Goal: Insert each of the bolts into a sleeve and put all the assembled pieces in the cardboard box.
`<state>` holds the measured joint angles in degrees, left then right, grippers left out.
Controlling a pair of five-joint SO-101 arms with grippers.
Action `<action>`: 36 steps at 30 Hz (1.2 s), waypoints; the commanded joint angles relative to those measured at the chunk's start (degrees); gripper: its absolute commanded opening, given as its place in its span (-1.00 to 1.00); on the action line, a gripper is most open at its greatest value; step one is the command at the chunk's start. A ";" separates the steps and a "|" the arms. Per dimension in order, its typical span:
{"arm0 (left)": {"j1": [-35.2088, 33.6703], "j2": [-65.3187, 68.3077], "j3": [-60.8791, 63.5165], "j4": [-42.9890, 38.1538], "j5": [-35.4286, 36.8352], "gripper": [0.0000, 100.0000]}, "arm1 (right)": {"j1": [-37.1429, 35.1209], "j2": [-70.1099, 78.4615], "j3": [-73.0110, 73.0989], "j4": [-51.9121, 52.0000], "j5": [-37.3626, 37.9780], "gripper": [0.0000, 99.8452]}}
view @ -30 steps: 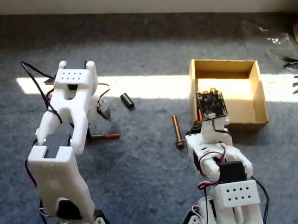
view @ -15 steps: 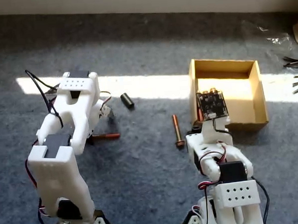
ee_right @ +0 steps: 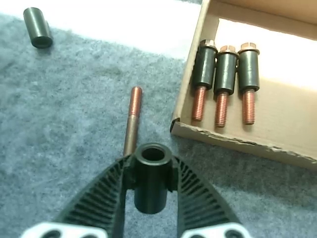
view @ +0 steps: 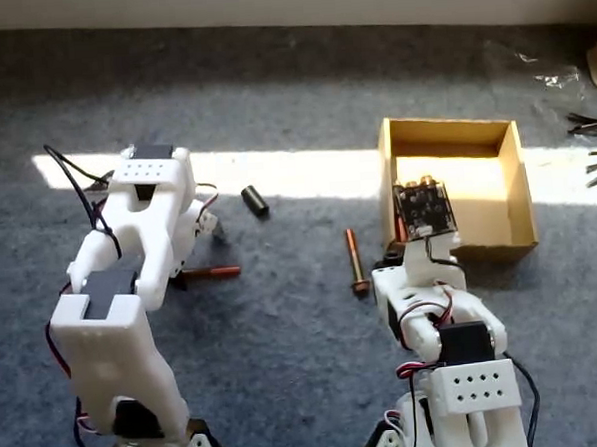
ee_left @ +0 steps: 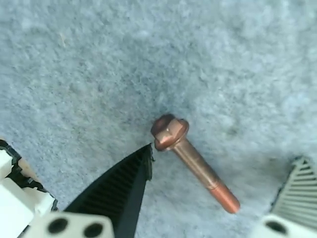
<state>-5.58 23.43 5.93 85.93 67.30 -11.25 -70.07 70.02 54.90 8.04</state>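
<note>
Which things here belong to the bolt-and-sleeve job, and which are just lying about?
Job: bolt by the left gripper; second bolt; loose sleeve; sleeve held by the right gripper; three assembled pieces; cardboard box.
Lying about: black tools at the right edge; clear plastic scrap.

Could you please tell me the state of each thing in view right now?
Left gripper, open.
Right gripper, shut on held sleeve.
Left bolt, lying bare.
Middle bolt, lying bare.
Loose sleeve, lying empty.
Cardboard box, open, holding three assembled pieces.
</note>
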 commanded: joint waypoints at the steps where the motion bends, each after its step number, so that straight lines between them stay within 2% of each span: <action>1: -2.15 -2.24 0.13 -0.18 0.18 -0.24 | 0.57 -0.92 -0.22 -1.54 0.79 -0.99; 6: -1.98 -1.63 0.13 -0.18 0.18 -0.24 | 0.57 -0.92 -0.22 -1.54 0.79 -0.99; 12: -1.89 5.93 -3.65 -1.23 0.18 -0.27 | 0.57 -0.92 -0.22 -1.54 0.88 -0.99; 19: -1.80 11.21 -9.27 1.85 0.18 -0.84 | 0.57 -0.92 -0.22 -1.54 0.88 -0.99; 22: -1.89 12.79 -10.33 2.11 0.18 -0.82 | 0.57 -0.92 -0.22 -1.54 0.88 -0.99; 30: -1.54 13.49 -13.32 10.11 0.18 -0.80 | 0.57 -0.92 -0.22 -1.54 0.88 -0.99; 36: -0.31 13.58 -8.31 8.44 0.18 -0.80 | 0.57 -0.92 -0.22 -1.54 0.88 -0.99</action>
<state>-6.55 36.26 -5.49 94.20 67.30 -11.25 -70.07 70.02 54.90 8.31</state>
